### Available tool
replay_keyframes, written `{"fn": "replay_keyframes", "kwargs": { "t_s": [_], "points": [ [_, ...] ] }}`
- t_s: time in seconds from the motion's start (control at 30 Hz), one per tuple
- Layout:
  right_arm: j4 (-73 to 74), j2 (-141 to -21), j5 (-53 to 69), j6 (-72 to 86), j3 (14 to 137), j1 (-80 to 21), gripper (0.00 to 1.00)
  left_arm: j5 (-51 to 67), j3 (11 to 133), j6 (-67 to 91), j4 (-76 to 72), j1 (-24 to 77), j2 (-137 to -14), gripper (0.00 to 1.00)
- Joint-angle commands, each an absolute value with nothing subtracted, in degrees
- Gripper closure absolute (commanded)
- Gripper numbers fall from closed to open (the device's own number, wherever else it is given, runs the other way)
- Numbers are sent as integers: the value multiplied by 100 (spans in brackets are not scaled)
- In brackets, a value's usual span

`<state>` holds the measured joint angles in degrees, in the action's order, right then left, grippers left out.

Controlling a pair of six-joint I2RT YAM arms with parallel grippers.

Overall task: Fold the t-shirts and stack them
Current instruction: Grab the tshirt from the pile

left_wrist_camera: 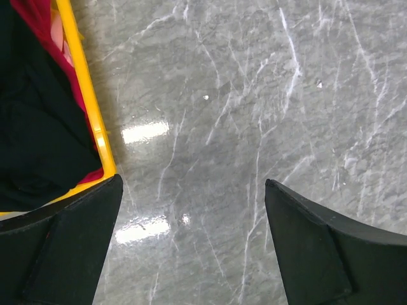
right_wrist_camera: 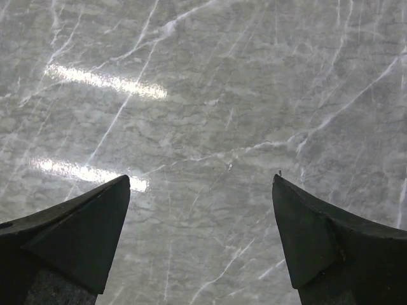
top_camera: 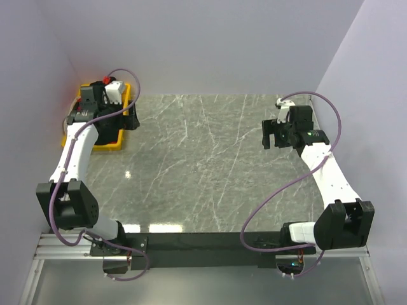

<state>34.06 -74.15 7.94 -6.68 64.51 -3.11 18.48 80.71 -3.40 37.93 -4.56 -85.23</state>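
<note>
The left end effector (left_wrist_camera: pixel 192 181) hangs open at the far left of the counter (top_camera: pixel 203 165), its two dark jaws spread wide with nothing between them but bare grey marble. It sits over the right-hand rim of the yellow crate (left_wrist_camera: pixel 87 95). In the left wrist view that rim runs as a slanted yellow line just to the left of the left jaw, and its lower end passes behind the tip of that jaw.

The t-shirts lie inside the crate, to the left of this end effector and apart from its jaws. The black t-shirt (left_wrist_camera: pixel 32 140) is on top, bunched into a loose heap that fills most of the visible part of the crate. No collar, sleeve or hem can be made out, so which way it points cannot be told. The part in view stretches roughly along the crate's rim, away from the jaws. The pink t-shirt (left_wrist_camera: pixel 41 13) shows under and beyond the black one, as a patch at the far end and a thin strip pressed against the inside of the rim. It is crumpled too, so its long axis cannot be read, nor whether it is one shirt or several.

The right end effector (right_wrist_camera: pixel 201 176) is also open and holds nothing. It hovers over bare counter on the right side, well apart from the crate, which lies far off to its left.
</note>
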Motion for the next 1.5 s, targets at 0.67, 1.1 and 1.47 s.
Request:
{"fn": "replay_keyframes", "kwargs": {
  "t_s": [0.67,1.1,1.47],
  "points": [
    [3604,-7699,1002,-975,7040,-255,1,844,12498,-483,4466,-1784,-11751,1],
    [3691,-8033,1195,-1063,7110,-211,1,869,12348,-686,3797,-1811,-12796,2],
    [3806,-8068,1362,-1063,7137,-123,1,1283,12331,-607,3648,-1802,-12806,44]
  ]
}}
